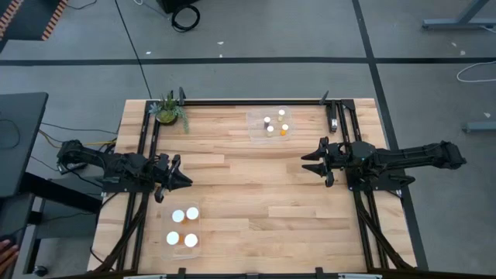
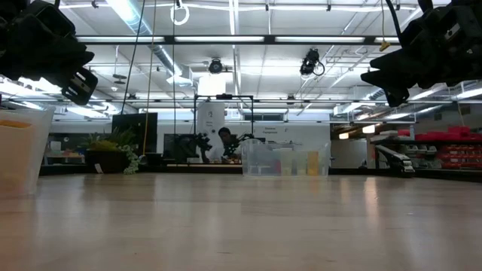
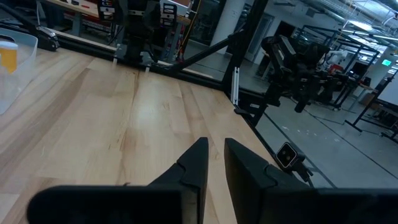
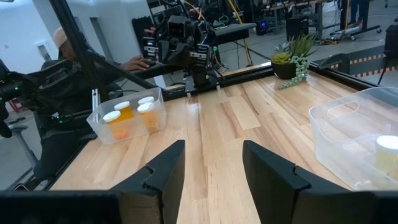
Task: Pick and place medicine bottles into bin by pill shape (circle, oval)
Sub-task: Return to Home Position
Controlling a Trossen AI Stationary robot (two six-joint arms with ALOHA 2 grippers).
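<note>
Several narrow white-capped medicine bottles [image 1: 268, 122], one of them orange [image 1: 284, 132], stand in a clear bin [image 1: 256, 133] at the table's far middle. Several wider white-topped bottles [image 1: 179, 215] stand in a second clear bin [image 1: 183, 249] at the near left, also seen in the right wrist view as bottles [image 4: 124, 112]. My left gripper [image 1: 186, 181] [image 3: 216, 142] hovers at the left, above the near bin's far side, fingers a narrow gap apart with nothing between them. My right gripper [image 1: 304, 162] [image 4: 213, 144] hovers open at the right, holding nothing.
A green potted plant [image 1: 169, 111] stands at the far left corner. Black frame rails [image 1: 147, 139] run along the table's left, right and far edges. Bare wood [image 1: 248, 194] lies between the two grippers. A person sits behind the left arm [image 4: 65, 43].
</note>
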